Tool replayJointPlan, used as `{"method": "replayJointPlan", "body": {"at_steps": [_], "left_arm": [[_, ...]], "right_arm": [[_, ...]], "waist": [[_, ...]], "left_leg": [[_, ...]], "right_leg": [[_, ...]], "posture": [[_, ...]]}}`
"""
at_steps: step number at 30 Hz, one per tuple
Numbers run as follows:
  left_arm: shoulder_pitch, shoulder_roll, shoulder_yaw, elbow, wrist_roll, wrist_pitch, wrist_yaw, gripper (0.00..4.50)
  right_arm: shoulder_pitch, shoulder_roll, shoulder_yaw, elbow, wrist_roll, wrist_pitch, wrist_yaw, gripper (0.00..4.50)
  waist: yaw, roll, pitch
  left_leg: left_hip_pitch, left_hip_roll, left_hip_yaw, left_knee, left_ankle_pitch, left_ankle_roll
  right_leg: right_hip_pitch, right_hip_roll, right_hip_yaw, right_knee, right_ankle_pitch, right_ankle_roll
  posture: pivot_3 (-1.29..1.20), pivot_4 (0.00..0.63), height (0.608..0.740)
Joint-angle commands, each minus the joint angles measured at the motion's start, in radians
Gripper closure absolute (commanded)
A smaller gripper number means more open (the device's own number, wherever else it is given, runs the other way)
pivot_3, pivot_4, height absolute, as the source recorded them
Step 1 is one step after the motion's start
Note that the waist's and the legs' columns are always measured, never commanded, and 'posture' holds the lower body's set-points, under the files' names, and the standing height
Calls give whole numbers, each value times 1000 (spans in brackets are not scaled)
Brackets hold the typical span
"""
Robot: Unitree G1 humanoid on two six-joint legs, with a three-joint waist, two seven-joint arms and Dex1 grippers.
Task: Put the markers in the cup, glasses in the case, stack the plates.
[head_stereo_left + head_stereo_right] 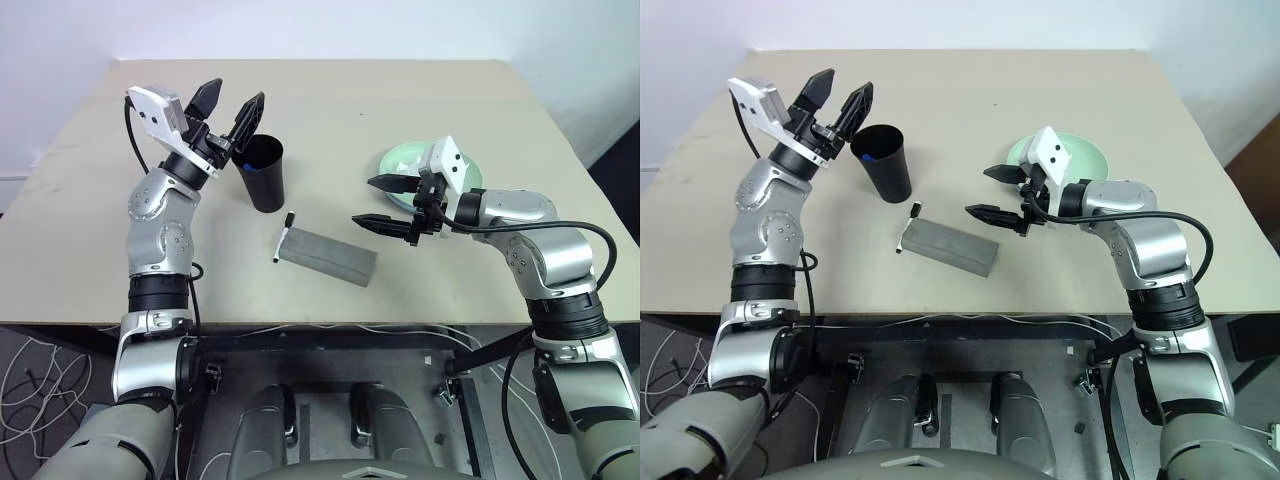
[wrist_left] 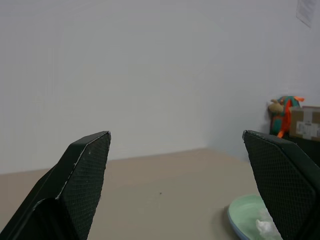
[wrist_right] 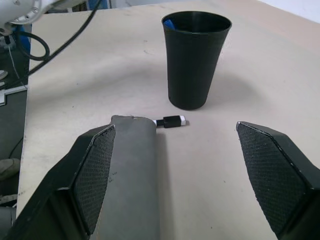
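Observation:
The black cup stands upright left of the table's centre, with a blue marker cap showing inside it. My left gripper is open and empty, raised just above and left of the cup's rim. A black-capped marker lies flat against the left end of the shut grey case. My right gripper is open and empty, hovering right of the case and pointing at it. Behind it sits a mint green plate, partly covered by that hand. The glasses are out of view.
Crumpled white paper lies in the green plate. Bare tabletop stretches behind the cup and plate. The table's front edge runs close below the case, with cables under it. A toy and a cardboard box stand beyond the table.

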Motion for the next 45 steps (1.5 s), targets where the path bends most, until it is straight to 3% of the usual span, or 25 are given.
{"method": "replayJointPlan", "body": {"at_steps": [1, 6, 9, 13, 15, 18, 28, 35, 45], "left_arm": [[69, 65, 6, -183, -33, 158, 55, 68], [226, 155, -16, -494, -130, 463, 116, 68], [267, 203, 9, -626, -258, 677, 172, 68], [296, 349, -8, -746, -405, 1032, 217, 68], [303, 345, -2, -763, -452, 1102, 256, 68], [304, 325, -58, -745, -397, 1204, 360, 68], [209, 197, -219, -570, -180, 1216, 510, 68], [138, 110, -279, -421, -62, 1148, 505, 68], [107, 80, -318, -367, 12, 1120, 432, 68]], "right_arm": [[-11, -10, -31, -8, 10, -17, 4, 407], [-7, -6, -30, -1, 11, -14, -1, 407], [-6, -2, -24, 6, 7, -18, -1, 407], [-15, 1, -20, 21, 4, -21, 5, 407], [-21, 1, -20, 30, 3, -23, 8, 407], [-26, 3, -15, 41, -5, -31, 8, 407], [-16, 2, -22, 17, 3, -19, 1, 407], [7, -21, -38, -31, 23, 20, 0, 407], [42, -31, -55, -63, 23, 25, -26, 407]], "waist": [[-4, 0, 0], [-2, 0, 0], [5, 0, 0], [-1, 0, 0], [-1, 0, 0], [1, 0, 0], [2, 0, 0], [25, 0, 0], [25, 0, 0]], "left_leg": [[0, 0, 0, 0, 0, 0], [1, 1, 0, -1, 0, 0], [1, 1, 0, 0, -1, -2], [1, 0, -2, 0, -2, -3], [2, 0, -2, -1, -2, -3], [2, 0, -2, -1, -2, -3], [2, 0, -1, -1, -2, -3], [3, 0, -1, -1, -2, -3], [1, -1, -1, -1, -2, -3]], "right_leg": [[0, 0, 0, 0, 0, 0], [0, 0, 0, 1, 0, 0], [0, 0, 0, 0, -2, -3], [1, -1, 1, 0, -4, 0], [1, 0, 1, 0, -4, 0], [1, 0, 1, 0, -4, 0], [1, 0, 1, -1, -2, -3], [2, -2, 1, -1, -1, -3], [0, -6, -1, -2, 2, -4]], "posture": [[0, 150, 713], [0, 150, 713], [0, 150, 713], [0, 150, 713], [0, 150, 713], [0, 150, 713], [0, 150, 713], [0, 150, 713], [0, 150, 713]]}}
